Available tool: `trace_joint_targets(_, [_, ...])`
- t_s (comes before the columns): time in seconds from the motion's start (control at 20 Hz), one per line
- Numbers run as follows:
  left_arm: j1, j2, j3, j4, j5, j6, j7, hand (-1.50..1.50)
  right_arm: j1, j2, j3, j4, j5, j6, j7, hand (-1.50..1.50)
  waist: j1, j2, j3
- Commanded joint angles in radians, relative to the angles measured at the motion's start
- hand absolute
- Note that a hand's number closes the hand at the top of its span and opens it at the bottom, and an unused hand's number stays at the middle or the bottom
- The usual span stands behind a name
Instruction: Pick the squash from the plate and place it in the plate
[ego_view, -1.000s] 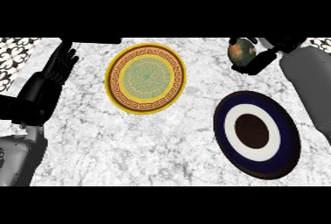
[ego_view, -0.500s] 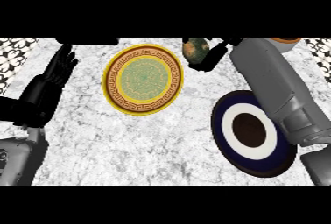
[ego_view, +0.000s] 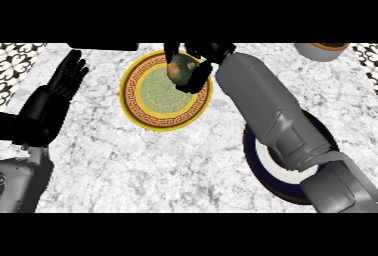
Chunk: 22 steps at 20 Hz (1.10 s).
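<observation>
The right hand (ego_view: 193, 59) is curling its black fingers around the squash (ego_view: 179, 70) and holding it over the top edge of the yellow plate (ego_view: 164, 122) (the one with a green middle and a brown key pattern). The grey forearm (ego_view: 273, 115) is lying across the dark blue plate (ego_view: 260, 170) and hiding much of it. No words are showing anywhere, a bowl (ego_view: 322, 50) is sitting in the far right corner, and the left hand (ego_view: 63, 82) is resting at the left with straight fingers.

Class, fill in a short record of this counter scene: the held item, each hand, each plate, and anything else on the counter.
held item: squash, over the yellow plate's far edge
right hand: fingers curled round the squash
left hand: open, fingers up, at the view's left
yellow plate: patterned rim, green centre
dark blue plate: white ring, partly hidden by the right forearm
other: bowl, far right
</observation>
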Motion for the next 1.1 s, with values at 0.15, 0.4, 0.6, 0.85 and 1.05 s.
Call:
trace_joint_targets(0.15, [-0.066, -0.048, -0.054, -0.013, -0.036, 0.016, 0.029, 0.0, 0.032, 0.041, 0.104, 0.048, 0.004, -0.126, 0.04, 1.5, 0.051, 0.011, 0.0])
trace_joint_targets(0.4, [-0.071, -0.047, -0.046, 0.038, -0.034, -0.01, -0.009, 0.0, 0.001, 0.042, 0.161, 0.065, 0.0, -0.088, 0.081, 1.5, 0.085, 0.022, -0.001])
trace_joint_targets(0.6, [-0.095, -0.049, -0.046, 0.06, -0.029, -0.026, -0.013, 0.0, 0.057, 0.042, 0.129, 0.073, -0.081, -0.124, 0.142, -1.5, 0.098, 0.028, -0.001])
trace_joint_targets(0.85, [-0.129, -0.067, -0.061, 0.068, -0.038, -0.024, -0.008, 0.0, 0.08, 0.042, 0.138, 0.053, -0.155, -0.037, 0.123, -1.5, 0.128, 0.033, 0.0])
trace_joint_targets(1.05, [-0.142, -0.073, -0.059, 0.052, -0.028, -0.025, 0.007, 0.0, 0.123, 0.042, 0.098, 0.011, -0.255, -0.066, 0.063, -1.5, 0.134, 0.029, 0.001])
